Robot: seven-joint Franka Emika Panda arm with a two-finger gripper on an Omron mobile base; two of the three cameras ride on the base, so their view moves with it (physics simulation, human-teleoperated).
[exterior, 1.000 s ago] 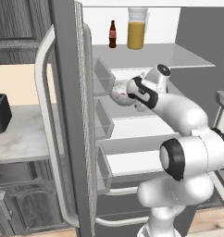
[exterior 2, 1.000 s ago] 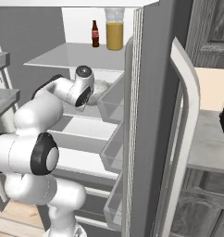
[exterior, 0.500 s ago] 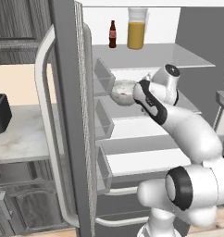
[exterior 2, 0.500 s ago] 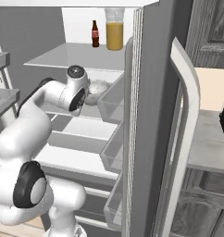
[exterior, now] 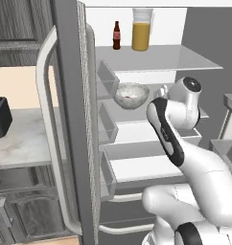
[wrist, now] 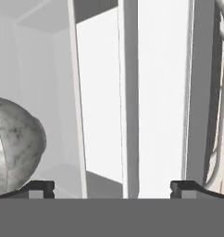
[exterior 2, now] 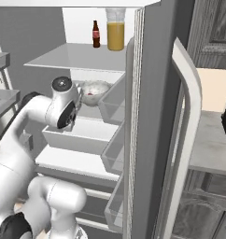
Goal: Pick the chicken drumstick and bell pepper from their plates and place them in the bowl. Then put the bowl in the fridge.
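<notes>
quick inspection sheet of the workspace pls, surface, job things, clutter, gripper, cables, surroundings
surface: bowl stands on a glass shelf inside the open fridge.
job's things: bowl upright on that shelf, something red inside; drumstick cannot be made out.
clutter: brown bottle and jug of orange liquid on the top shelf.
gripper: gripper open, nothing between the fingertips; the bowl lies off to one side of it in the hand view.
cables: nothing seen.
surroundings: clear bins on the open door, long pale handle, marble counter with a dark appliance, grey cabinets below.
</notes>
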